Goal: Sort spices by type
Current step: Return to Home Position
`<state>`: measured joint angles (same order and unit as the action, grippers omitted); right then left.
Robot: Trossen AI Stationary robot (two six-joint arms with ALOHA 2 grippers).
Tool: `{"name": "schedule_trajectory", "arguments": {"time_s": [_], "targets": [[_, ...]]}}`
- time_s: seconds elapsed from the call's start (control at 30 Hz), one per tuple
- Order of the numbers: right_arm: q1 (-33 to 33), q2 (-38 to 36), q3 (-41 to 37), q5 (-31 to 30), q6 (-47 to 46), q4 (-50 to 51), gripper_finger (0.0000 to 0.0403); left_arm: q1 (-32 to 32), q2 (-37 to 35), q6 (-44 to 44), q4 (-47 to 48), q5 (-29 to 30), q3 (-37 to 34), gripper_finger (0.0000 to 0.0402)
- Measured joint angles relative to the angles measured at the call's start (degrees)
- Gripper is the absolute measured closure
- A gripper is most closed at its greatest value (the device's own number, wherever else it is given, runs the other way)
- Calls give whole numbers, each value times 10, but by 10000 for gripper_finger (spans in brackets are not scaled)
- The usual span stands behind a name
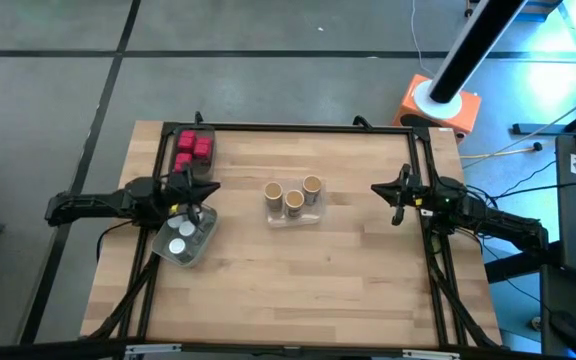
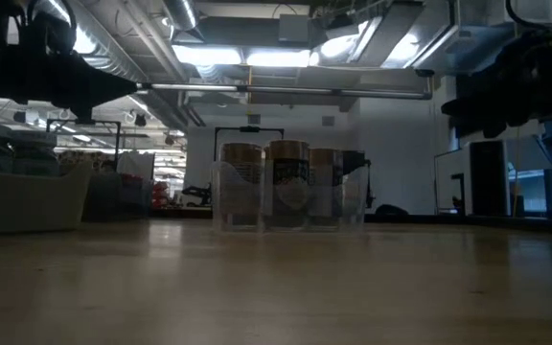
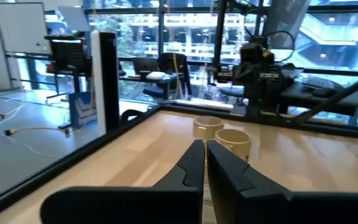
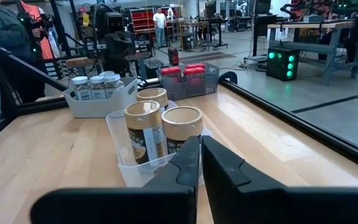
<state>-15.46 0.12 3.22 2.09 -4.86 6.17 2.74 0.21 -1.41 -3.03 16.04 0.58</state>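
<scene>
Sorting looks done: the tan cork-topped cylinders (image 1: 293, 200) stand in the clear plastic tray (image 1: 309, 218) at mid-table, the red blocky jars (image 1: 194, 150) sit in the black bin (image 1: 180, 133) at the far left, and the white round-capped jars (image 1: 180, 236) fill the gray bin (image 1: 204, 243) nearer on the left. What seems left is keeping the arms parked, so the left gripper (image 1: 211, 187), fingers pressed together and empty, need only stay put well above the gray bin's wall, while the right gripper (image 1: 376, 188), likewise closed on nothing, hangs well apart from the tray with nothing in its way
</scene>
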Motion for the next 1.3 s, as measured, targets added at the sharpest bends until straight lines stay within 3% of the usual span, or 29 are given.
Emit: {"name": "schedule_trajectory", "arguments": {"time_s": [0.23,1.3], "targets": [[0,0,0,-7,10,2,381,0,0,-10,-3,36,0,398],[0,0,-1,-11,6,-3,382,0,3,3,-2,37,0,398]]}}
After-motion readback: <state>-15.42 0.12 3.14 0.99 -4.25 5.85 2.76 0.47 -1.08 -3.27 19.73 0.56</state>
